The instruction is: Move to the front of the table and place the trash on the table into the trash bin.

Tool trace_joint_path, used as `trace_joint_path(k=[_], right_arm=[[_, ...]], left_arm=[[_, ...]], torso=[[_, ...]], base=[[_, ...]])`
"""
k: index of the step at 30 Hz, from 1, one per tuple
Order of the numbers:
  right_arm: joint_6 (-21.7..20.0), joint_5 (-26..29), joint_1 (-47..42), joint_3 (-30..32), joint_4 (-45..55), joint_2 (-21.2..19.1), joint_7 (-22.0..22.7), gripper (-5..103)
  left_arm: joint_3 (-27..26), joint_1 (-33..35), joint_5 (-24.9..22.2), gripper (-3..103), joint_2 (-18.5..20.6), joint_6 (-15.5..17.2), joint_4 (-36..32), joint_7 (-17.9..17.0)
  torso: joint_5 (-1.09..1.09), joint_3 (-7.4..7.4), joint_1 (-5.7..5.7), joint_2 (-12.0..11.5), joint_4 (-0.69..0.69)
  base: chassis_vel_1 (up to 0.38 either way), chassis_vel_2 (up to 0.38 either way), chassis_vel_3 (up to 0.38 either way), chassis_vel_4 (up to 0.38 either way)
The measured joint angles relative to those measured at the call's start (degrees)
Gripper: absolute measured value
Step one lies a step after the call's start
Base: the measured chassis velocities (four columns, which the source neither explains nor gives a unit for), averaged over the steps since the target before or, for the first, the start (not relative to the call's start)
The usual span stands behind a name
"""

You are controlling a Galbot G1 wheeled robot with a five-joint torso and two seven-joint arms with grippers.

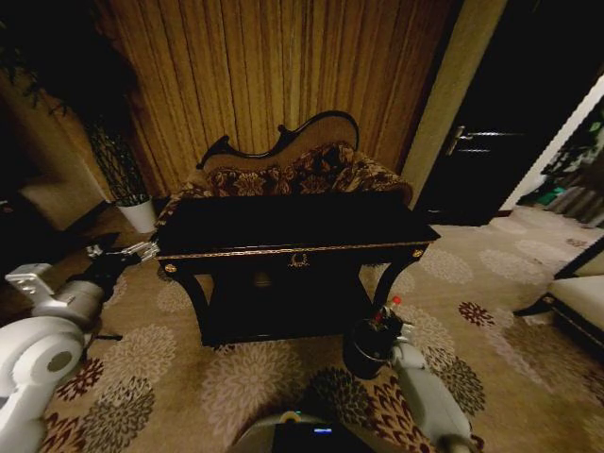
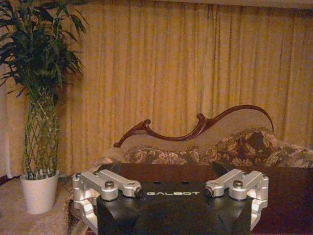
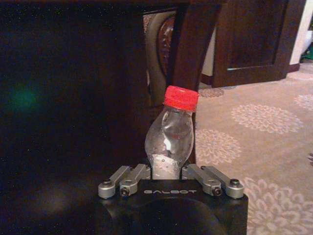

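Observation:
In the head view the black table point(image 1: 293, 251) with gold trim stands straight ahead. The round dark trash bin point(image 1: 362, 355) sits on the carpet by the table's right front leg. My right gripper point(image 1: 389, 330) is shut on the clear bottle point(image 1: 382, 318) with a red cap and holds it upright just over the bin. In the right wrist view the bottle point(image 3: 169, 137) rises from between the fingers of the right gripper point(image 3: 166, 171), beside the table leg point(image 3: 195, 49). My left gripper point(image 1: 142, 251) hangs open off the table's left corner, well above the tabletop point(image 2: 293, 196).
A patterned curved-back sofa point(image 1: 302, 175) stands behind the table against the curtain. A plant in a white pot point(image 1: 139, 215) is at the back left. A dark door point(image 1: 491, 142) is at the back right, and a seat point(image 1: 580, 297) juts in at the right edge. Flowered carpet lies around the table.

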Motion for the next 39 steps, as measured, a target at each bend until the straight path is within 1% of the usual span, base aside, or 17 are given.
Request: trace_joint_path(k=[4,9,10,12,14,17,19,20,21,24,27,28,29,30,32,34,39], right_arm=[[0.7,-2.7,0.8,0.7,-1.8,0.3,-0.4,24],[1.0,-3.6,0.9,1.2,-2.8,0.2,-0.5,24],[1.1,-3.6,0.5,1.2,-2.7,0.0,-0.5,20],[1.1,-3.8,-0.7,1.3,-1.7,-0.3,-1.0,30],[1.0,-3.8,-1.3,1.3,-1.2,-0.4,-1.2,30],[0.9,-3.9,-2.1,1.3,-0.3,-0.5,-1.4,46],[0.8,-3.9,-2.3,1.3,0.0,-0.5,-1.4,46],[0.8,-3.9,-2.6,1.3,0.4,-0.6,-1.4,57],[0.7,-3.9,-2.7,1.3,0.7,-0.6,-1.4,62],[0.6,-3.9,-2.8,1.4,1.0,-0.6,-1.4,67],[0.6,-3.9,-2.9,1.4,1.2,-0.5,-1.4,78],[0.6,-3.9,-2.9,1.4,1.2,-0.5,-1.4,78],[0.5,-3.9,-3.1,1.4,1.3,-0.5,-1.4,83],[0.5,-3.9,-3.3,1.5,1.4,-0.5,-1.4,94],[0.4,-3.8,-3.4,1.5,1.5,-0.6,-1.4,94],[0.4,-3.7,-3.6,1.6,1.5,-0.8,-1.4,99],[0.3,-3.5,-3.6,1.7,1.6,-0.9,-1.4,100]], left_arm=[[-0.8,0.6,-0.2,100,0.0,-0.8,-0.1,0.7],[-1.0,0.8,-0.3,100,-0.1,-1.5,-0.1,1.0],[-1.1,0.8,-0.3,100,-0.1,-1.5,-0.1,1.1],[-1.1,0.9,-0.3,100,-0.2,-1.7,-0.2,1.2],[-0.9,0.8,0.0,100,-0.3,-1.8,-0.1,1.2],[-0.8,1.0,0.2,100,-0.7,-2.0,-0.1,1.2],[-0.8,1.1,0.2,100,-0.7,-2.0,-0.1,1.2],[-0.9,1.2,0.2,100,-0.7,-2.0,-0.1,1.2],[-0.9,1.2,0.2,100,-0.7,-2.0,-0.2,1.2],[-1.0,1.2,0.2,100,-0.7,-2.1,-0.2,1.2],[-1.1,1.2,0.2,100,-0.6,-2.1,-0.2,1.3],[-1.1,1.2,0.2,100,-0.6,-2.1,-0.2,1.3],[-1.1,1.2,0.2,100,-0.6,-2.1,-0.2,1.4],[-1.1,1.3,0.2,100,-0.6,-2.2,-0.2,1.5],[-1.1,1.3,0.2,100,-0.6,-2.2,-0.2,1.6],[-1.1,1.3,0.2,100,-0.6,-2.2,-0.1,1.7],[-1.1,1.3,0.2,100,-0.6,-2.2,-0.1,1.8]], torso=[[-0.01,0.00,-0.01,0.0,-0.02],[0.00,0.00,0.00,0.0,-0.02],[-0.01,0.00,0.00,0.0,-0.01],[0.00,0.00,0.00,0.0,-0.03],[0.00,-0.01,0.00,0.0,-0.03],[0.00,-0.01,-0.01,0.0,-0.02],[0.00,-0.01,0.00,0.0,-0.01],[0.00,-0.01,0.00,0.0,-0.01],[0.00,-0.01,0.00,0.0,-0.01],[-0.01,-0.01,0.00,0.0,-0.02],[0.00,-0.01,0.00,0.0,-0.01],[0.00,-0.01,0.00,0.0,-0.01],[0.00,-0.01,0.00,0.0,-0.01],[0.00,-0.01,0.00,0.0,-0.01],[0.00,0.00,0.00,0.0,-0.02],[-0.01,-0.01,0.00,0.0,-0.01],[0.00,-0.01,0.00,0.0,-0.02]], base=[[0.000,0.000,0.000,0.000],[0.000,0.000,0.000,0.000],[0.000,0.000,0.000,0.000],[0.000,0.000,0.000,0.000],[0.000,0.000,0.000,0.000],[0.000,0.000,0.000,0.000],[0.000,0.000,0.000,0.000],[0.000,0.000,0.000,0.000],[0.000,0.000,0.000,0.000],[0.000,0.000,0.000,0.000],[0.000,0.000,0.000,0.000],[0.000,0.000,0.000,0.000],[0.000,0.000,0.000,0.000],[0.000,0.000,0.000,0.000],[0.000,0.000,0.000,0.000],[0.000,0.000,0.000,0.000],[0.000,0.000,0.000,0.000]])
